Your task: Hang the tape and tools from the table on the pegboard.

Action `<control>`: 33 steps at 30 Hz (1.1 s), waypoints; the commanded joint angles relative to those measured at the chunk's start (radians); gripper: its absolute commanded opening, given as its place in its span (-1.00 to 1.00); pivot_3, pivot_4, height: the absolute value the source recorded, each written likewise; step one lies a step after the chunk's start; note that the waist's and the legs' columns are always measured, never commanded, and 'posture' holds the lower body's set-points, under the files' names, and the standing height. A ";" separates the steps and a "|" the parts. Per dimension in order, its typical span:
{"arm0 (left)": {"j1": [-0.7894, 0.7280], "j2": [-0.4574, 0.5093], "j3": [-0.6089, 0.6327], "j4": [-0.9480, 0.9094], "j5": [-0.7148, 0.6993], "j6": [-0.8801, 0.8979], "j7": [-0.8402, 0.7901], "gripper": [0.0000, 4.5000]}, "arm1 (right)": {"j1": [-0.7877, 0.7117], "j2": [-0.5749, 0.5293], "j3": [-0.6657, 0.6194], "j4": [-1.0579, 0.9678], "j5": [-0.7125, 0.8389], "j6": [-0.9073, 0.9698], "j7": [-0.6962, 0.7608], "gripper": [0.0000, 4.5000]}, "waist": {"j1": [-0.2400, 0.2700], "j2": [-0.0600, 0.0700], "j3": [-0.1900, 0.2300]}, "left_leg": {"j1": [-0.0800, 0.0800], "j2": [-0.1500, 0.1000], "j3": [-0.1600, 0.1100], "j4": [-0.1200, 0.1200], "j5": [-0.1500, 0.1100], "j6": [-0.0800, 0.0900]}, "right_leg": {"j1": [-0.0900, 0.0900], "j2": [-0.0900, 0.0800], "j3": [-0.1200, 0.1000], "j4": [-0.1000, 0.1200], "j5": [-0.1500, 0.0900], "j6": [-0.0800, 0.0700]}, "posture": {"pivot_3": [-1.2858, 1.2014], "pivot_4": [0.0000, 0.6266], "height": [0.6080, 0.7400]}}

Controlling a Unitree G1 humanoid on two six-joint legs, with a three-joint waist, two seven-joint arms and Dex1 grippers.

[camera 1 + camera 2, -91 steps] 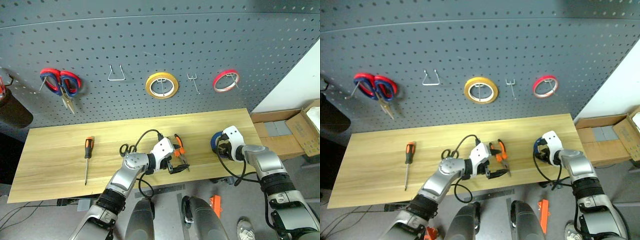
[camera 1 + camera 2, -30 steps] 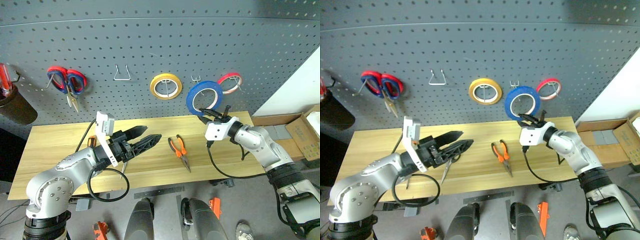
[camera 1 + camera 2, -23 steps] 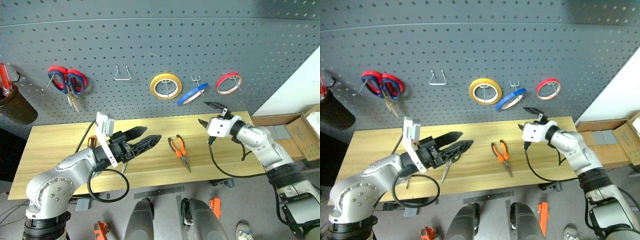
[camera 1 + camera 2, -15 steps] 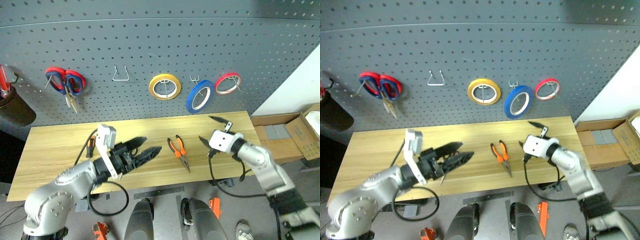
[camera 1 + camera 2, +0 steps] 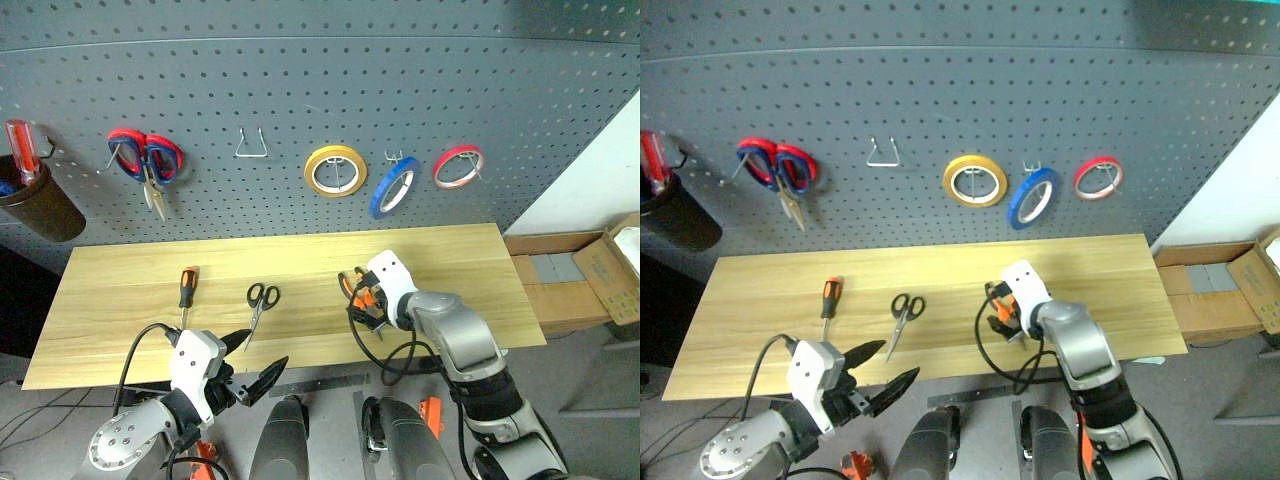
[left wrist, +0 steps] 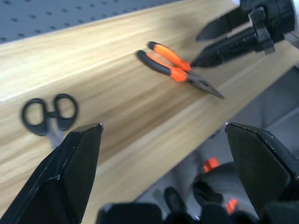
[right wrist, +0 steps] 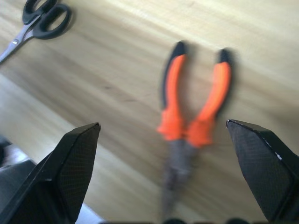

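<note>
Right gripper [image 7: 163,135] hanging spread wide right over pliers [image 7: 194,105] (orange-black handles), grasping nothing; left gripper [image 5: 250,370] gaping empty off table [image 5: 120,285] front edge; bare wood lying around scissors [image 5: 262,297] and screwdriver [image 5: 186,290]; three tools lying flat; blue tape [image 5: 393,187] hanging on pegboard [image 5: 300,90] among three rolls.

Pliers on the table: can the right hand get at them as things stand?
Probably yes. The right hand is open and hangs right above the pliers, which lie flat on the table with bare wood around them; the black scissors lie well aside.
</note>
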 commanded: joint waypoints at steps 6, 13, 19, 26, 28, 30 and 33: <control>-0.019 -0.016 0.031 -0.014 0.041 -0.049 0.002 1.00 | -0.104 0.042 -0.052 0.229 0.009 -0.018 -0.156 0.99 | 0.001 0.001 0.001 | -0.001 0.000 0.000 -0.002 -0.001 0.000 | -0.002 0.000 0.000 -0.001 -0.001 0.000 | 0.22 0.03 1.00; -0.028 -0.026 0.031 -0.030 0.035 -0.026 0.007 1.00 | -0.183 0.052 -0.111 0.420 0.018 -0.107 -0.267 0.99 | -0.004 0.002 0.004 | -0.001 0.000 0.001 -0.003 -0.001 0.000 | -0.004 0.001 0.001 0.000 -0.001 0.000 | 0.22 0.06 1.00; -0.011 -0.031 0.043 -0.045 0.030 -0.018 0.007 1.00 | -0.257 0.146 -0.176 0.540 0.047 -0.121 -0.346 0.99 | -0.005 0.002 0.004 | -0.001 0.001 0.002 -0.008 -0.001 0.000 | -0.006 0.003 0.002 -0.001 -0.002 -0.001 | 0.23 0.07 1.00; -0.004 -0.035 0.046 -0.062 0.029 -0.006 0.011 1.00 | -0.300 0.157 -0.162 0.647 0.052 -0.187 -0.356 0.99 | -0.003 0.002 0.004 | -0.003 0.001 0.002 -0.011 -0.001 0.000 | -0.010 0.003 0.002 -0.001 -0.002 -0.002 | 0.24 0.08 1.00; 0.001 -0.036 0.047 -0.067 0.028 -0.004 0.012 1.00 | -0.308 0.144 -0.156 0.680 0.047 -0.209 -0.354 0.99 | -0.003 0.002 0.004 | -0.003 0.001 0.002 -0.012 -0.001 0.000 | -0.010 0.003 0.002 -0.002 -0.002 -0.002 | 0.24 0.07 1.00; 0.005 -0.036 0.048 -0.069 0.028 -0.004 0.013 1.00 | -0.313 0.128 -0.147 0.706 0.038 -0.232 -0.354 0.99 | -0.003 0.002 0.004 | -0.003 0.001 0.002 -0.012 -0.001 0.000 | -0.010 0.003 0.002 -0.002 -0.002 -0.002 | 0.24 0.07 1.00; 0.003 -0.035 0.047 -0.066 0.028 -0.004 0.015 1.00 | -0.314 0.102 -0.116 0.723 0.031 -0.271 -0.331 0.83 | -0.003 0.002 0.004 | -0.002 0.001 0.002 -0.012 -0.001 0.000 | -0.010 0.003 0.002 -0.002 -0.002 -0.002 | 0.24 0.06 1.00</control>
